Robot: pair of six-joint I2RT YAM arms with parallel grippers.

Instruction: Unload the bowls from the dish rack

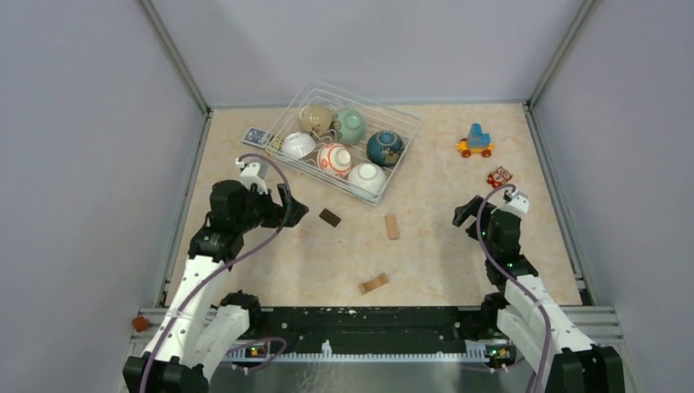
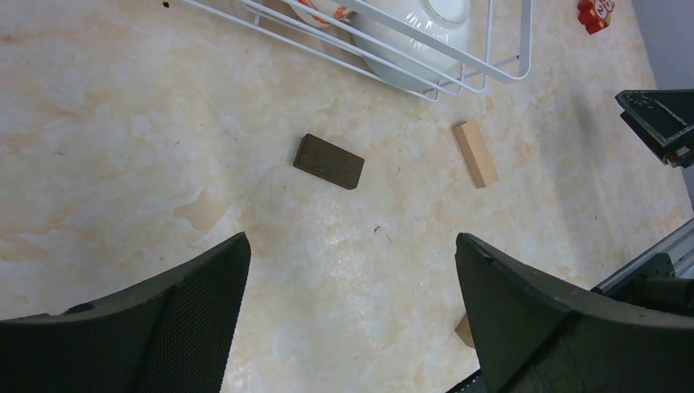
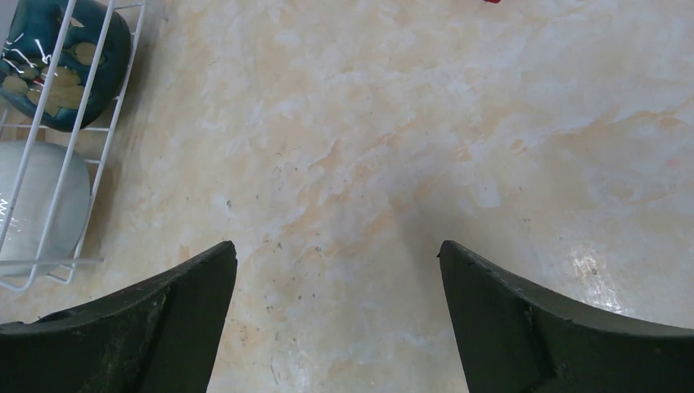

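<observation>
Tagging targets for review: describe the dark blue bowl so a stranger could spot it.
Find the white wire dish rack, far-left on the table. In its far row, take the rightmost round bowl, beside the mint green bowl. This dark blue bowl with tan patches is the only dark one.

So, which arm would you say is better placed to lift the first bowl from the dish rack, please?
Left, probably: the open left gripper sits nearer the white wire dish rack, facing a white ceramic bowl; the right gripper is farther off.
</observation>
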